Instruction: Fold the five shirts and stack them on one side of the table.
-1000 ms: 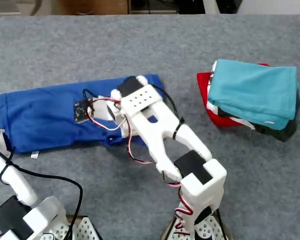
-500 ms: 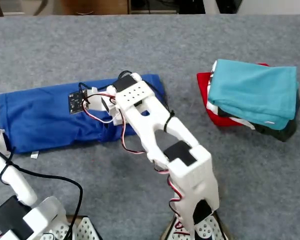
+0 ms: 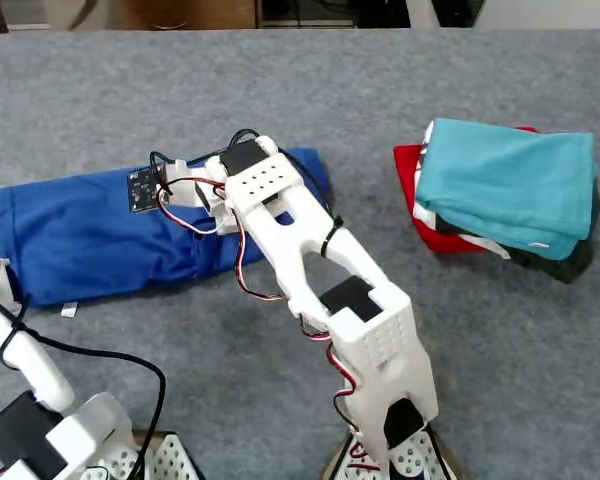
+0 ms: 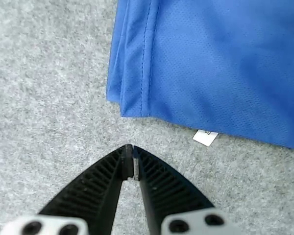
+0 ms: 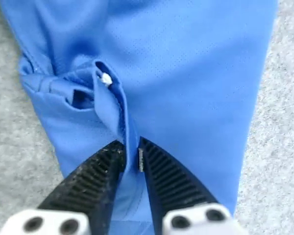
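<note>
Because the thin blue knit shirt [image 3: 90, 235], a long folded strip at the frame's left-centre on the grey felt bench [image 3: 380, 90], looks light and limp, it should sag unless gripped by a doubled hem. The right pincer [image 5: 131, 159] pinches a raised fold; the left pincer [image 4: 131, 161] sits closed, empty, beside its corner.

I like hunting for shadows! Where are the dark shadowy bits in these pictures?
Right wrist view: the darkest shadow hides inside the bunched fold of the blue shirt. Left wrist view: thin dark lines run between the shirt's layered edges. High view: the light is soft and even, with no glare on the grey table.
</note>
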You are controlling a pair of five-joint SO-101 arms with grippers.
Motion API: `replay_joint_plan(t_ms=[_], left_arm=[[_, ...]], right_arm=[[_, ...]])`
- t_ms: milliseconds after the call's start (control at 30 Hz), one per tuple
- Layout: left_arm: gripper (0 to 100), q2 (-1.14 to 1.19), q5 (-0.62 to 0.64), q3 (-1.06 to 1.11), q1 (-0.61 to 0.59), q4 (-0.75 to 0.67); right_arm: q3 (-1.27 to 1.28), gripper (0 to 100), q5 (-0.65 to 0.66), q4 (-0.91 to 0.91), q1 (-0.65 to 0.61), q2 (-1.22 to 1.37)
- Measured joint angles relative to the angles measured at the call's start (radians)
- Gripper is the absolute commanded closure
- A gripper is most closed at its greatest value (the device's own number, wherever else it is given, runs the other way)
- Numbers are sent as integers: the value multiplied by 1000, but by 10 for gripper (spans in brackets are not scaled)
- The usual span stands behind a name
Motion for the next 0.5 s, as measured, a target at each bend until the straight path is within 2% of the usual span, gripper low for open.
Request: replay_joint_plan(t_ms=[67, 133, 233, 333, 500], left_arm=[[981, 0, 0, 0, 0, 0], [981, 0, 0, 0, 0, 0], [981, 0, 0, 0, 0, 0], [981, 0, 0, 0, 0, 0], [981, 0, 0, 0, 0, 0]], right_arm=[[-9, 706, -20, 0, 23, 0], [-29, 643, -78, 0, 52, 0], [-69, 651, -110, 20, 89, 0], [-147, 726, -115, 104, 100, 0], [-325, 998, -121, 318, 98, 0]])
